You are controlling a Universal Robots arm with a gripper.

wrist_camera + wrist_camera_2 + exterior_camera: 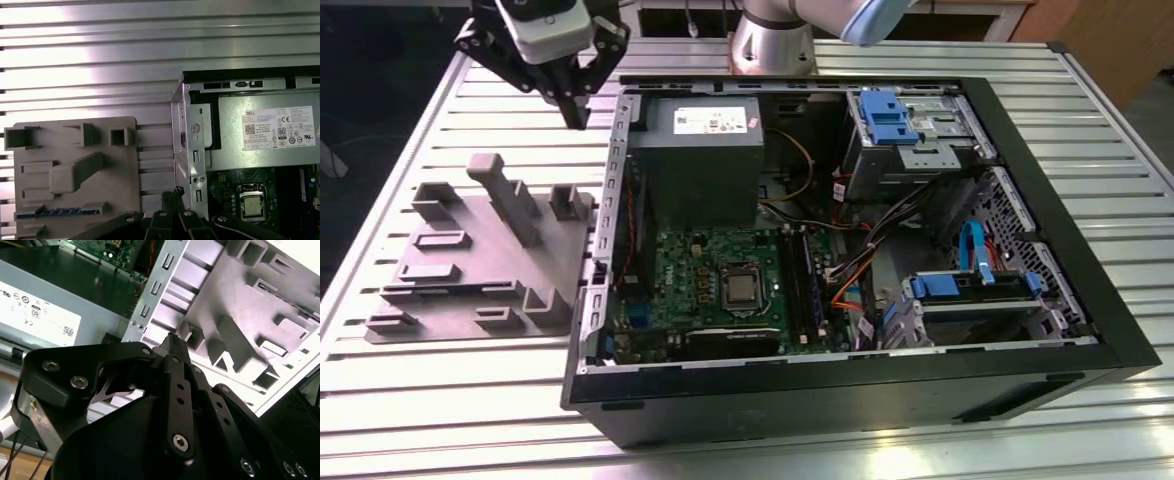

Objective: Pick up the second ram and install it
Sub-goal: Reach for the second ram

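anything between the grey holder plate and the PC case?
No, that stretch is bare. In the first wrist view, just ribbed table lies between the holder plate and the case.

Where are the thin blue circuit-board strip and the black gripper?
thin blue circuit-board strip (55, 213), first wrist view, middle of its long edge.
black gripper (574, 122), exterior view, between its fingertips.

Fingers (571, 108) pressed together over slatted table (440, 400), beside computer case (854, 400)
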